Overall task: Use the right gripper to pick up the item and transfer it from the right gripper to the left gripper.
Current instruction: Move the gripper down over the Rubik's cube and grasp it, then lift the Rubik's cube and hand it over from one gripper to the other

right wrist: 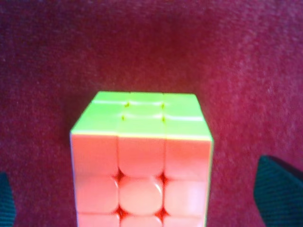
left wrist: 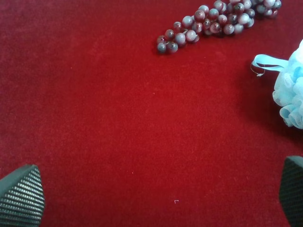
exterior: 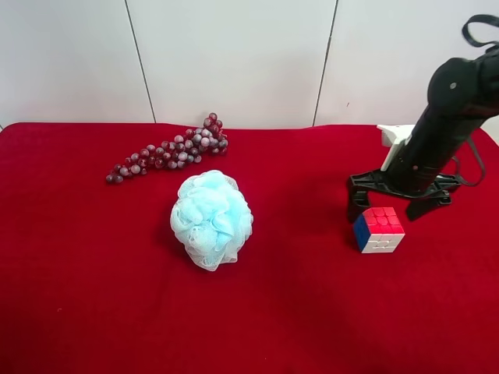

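Note:
The item, a small puzzle cube [exterior: 379, 230] with red top, blue and white sides, sits on the red cloth at the exterior high view's right. My right gripper [exterior: 387, 204], on the black arm with the white wrist bracket, is open and hovers just behind and above the cube, jaws spread wider than it. In the right wrist view the cube [right wrist: 142, 175] fills the middle, with one dark fingertip [right wrist: 279, 189] at each lower corner, not touching it. My left gripper [left wrist: 156, 196] is open and empty over bare cloth; its arm is out of the exterior high view.
A light-blue mesh bath puff [exterior: 211, 219] lies mid-table. A bunch of dark red grapes [exterior: 171, 153] lies behind it. Both show in the left wrist view, grapes [left wrist: 218, 21] and puff [left wrist: 291, 94]. A white wall stands behind the red table [exterior: 93, 296].

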